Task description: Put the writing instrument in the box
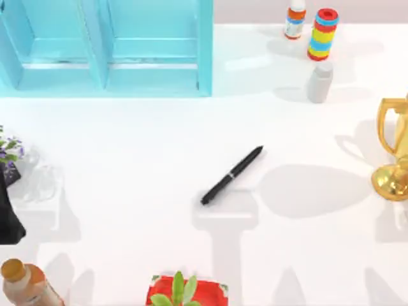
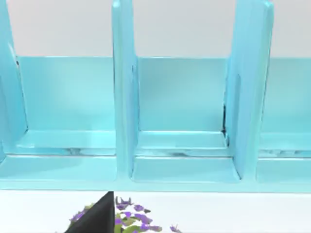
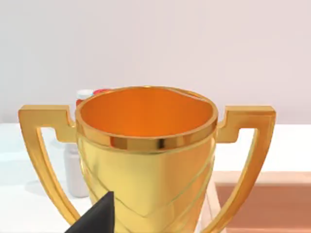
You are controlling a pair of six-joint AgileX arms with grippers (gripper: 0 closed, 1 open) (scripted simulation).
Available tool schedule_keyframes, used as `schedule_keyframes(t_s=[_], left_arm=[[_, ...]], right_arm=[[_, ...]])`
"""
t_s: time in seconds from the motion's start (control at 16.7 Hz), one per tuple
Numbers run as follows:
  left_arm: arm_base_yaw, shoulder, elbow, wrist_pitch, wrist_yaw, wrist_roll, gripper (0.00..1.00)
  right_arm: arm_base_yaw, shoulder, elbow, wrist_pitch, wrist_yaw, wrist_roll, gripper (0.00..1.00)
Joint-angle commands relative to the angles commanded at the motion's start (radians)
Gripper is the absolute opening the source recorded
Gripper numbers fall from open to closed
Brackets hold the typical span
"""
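Top view shows us the black pen (image 1: 232,175) lying diagonally at the middle of the white surface (image 1: 127,191), well apart from the blue box (image 1: 105,48) at far left. We cannot tell whether our left hand (image 2: 95,218) or right hand (image 3: 97,216) is open.

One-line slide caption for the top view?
Black pen lies diagonally mid-table, untouched; blue box at the far left, gold trophy at right.

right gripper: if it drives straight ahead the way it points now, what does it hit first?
Most likely the gold trophy: in the right wrist view it stands dead ahead and close, with a white bottle behind it. Exact gap is unclear.
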Motion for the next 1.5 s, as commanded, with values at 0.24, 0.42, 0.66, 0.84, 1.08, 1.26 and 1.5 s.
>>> schedule_keyframes(t_s=[0.24,0.42,0.66,0.84,1.08,1.26,1.5], left_arm=[[0.0,0.0,0.0,0.0,0.0,0.0,1.0],[0.0,0.0,0.0,0.0,0.0,0.0,1.0],[0.0,0.0,0.0,0.0,0.0,0.0,1.0],[0.0,0.0,0.0,0.0,0.0,0.0,1.0],[0.0,0.0,0.0,0.0,0.0,0.0,1.0],[0.0,0.0,0.0,0.0,0.0,0.0,1.0],[0.0,0.0,0.0,0.0,0.0,0.0,1.0]], right_arm=[[0.023,0.031,0.026,-0.009,-0.004,0.03,1.0],[0.101,0.156,0.125,-0.043,-0.013,0.147,1.0],[0.24,0.455,0.33,-0.115,-0.027,0.397,1.0],[0.345,0.736,0.516,-0.181,-0.042,0.613,1.0],[0.457,1.145,0.773,-0.272,-0.065,0.898,1.0],[0.512,1.433,0.945,-0.336,-0.083,1.086,1.0],[0.547,1.727,1.121,-0.405,-0.105,1.269,1.0]])
